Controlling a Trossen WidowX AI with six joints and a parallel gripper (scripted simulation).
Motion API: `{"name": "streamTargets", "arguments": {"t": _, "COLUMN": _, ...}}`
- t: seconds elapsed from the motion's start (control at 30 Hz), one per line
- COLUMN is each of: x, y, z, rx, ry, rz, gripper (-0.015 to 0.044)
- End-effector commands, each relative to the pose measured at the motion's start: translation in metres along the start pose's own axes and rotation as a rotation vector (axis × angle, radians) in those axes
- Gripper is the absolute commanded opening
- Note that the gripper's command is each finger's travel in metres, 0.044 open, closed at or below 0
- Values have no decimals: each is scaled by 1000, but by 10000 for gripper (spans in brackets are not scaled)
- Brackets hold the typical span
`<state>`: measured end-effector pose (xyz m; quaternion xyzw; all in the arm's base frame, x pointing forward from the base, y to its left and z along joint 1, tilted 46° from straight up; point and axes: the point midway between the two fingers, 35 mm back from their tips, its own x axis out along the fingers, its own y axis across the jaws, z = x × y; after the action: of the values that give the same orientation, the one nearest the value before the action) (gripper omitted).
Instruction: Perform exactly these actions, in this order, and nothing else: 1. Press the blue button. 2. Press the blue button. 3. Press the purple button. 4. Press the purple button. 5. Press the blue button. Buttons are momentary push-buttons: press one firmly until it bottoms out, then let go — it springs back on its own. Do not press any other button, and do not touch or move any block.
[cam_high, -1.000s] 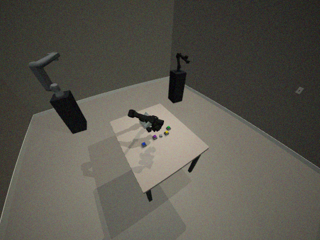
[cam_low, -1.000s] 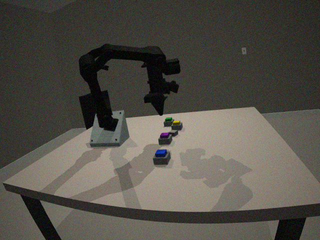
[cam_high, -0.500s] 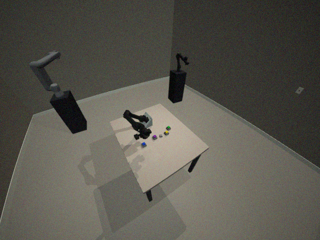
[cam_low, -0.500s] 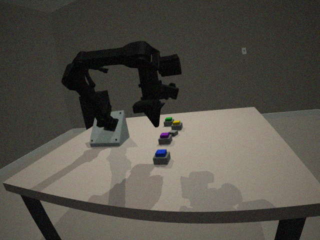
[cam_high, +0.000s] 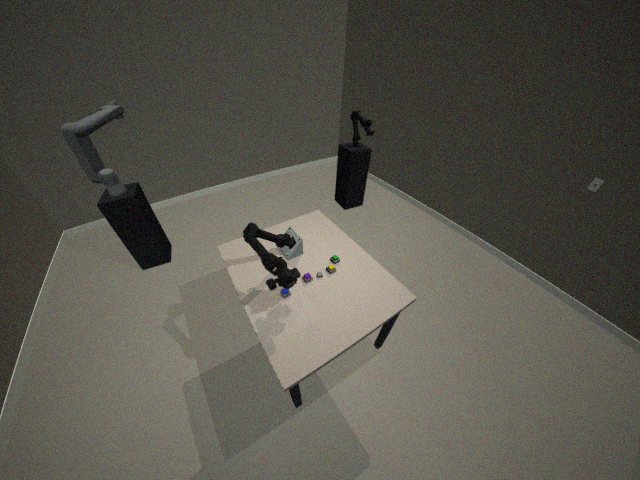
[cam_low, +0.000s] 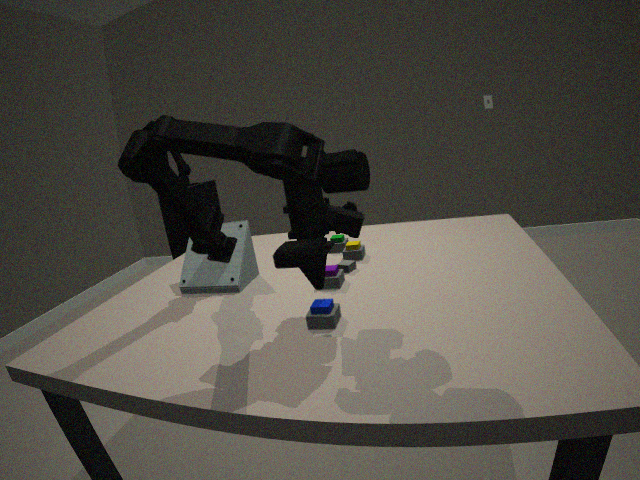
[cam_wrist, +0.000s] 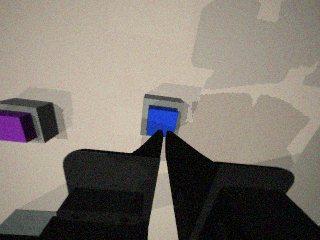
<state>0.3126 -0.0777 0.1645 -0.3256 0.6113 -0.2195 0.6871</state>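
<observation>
The blue button (cam_high: 285, 291) (cam_low: 322, 306) (cam_wrist: 162, 120) stands up on its grey base, at the near end of the row in the exterior view. My gripper (cam_low: 320, 287) (cam_wrist: 163, 134) is shut, with nothing between the fingertips. The tips hang a little above the blue button, and overlap its lower edge in the wrist view; they do not appear to touch it. The purple button (cam_high: 307, 276) (cam_low: 331, 270) (cam_wrist: 15, 126) is raised on its base, partly behind the fingers in the exterior view and at the left edge of the wrist view.
A small grey block (cam_high: 319, 274) (cam_low: 346, 266) lies beyond the purple button. Further along are the yellow button (cam_high: 331, 268) (cam_low: 353, 245) and the green button (cam_high: 334, 257) (cam_low: 337, 238). My arm's base is on a pale slanted mount (cam_high: 295, 250) (cam_low: 210, 276).
</observation>
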Motion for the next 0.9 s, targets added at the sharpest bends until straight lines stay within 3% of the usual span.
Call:
{"name": "streamTargets", "arguments": {"t": 0.0, "x": 7, "y": 1, "z": -1, "rx": -6, "ry": 0, "rz": -2, "gripper": 20}}
{"name": "streamTargets", "arguments": {"t": 0.87, "x": 36, "y": 0, "z": -2, "rx": -6, "ry": 0, "rz": -4, "gripper": 20}}
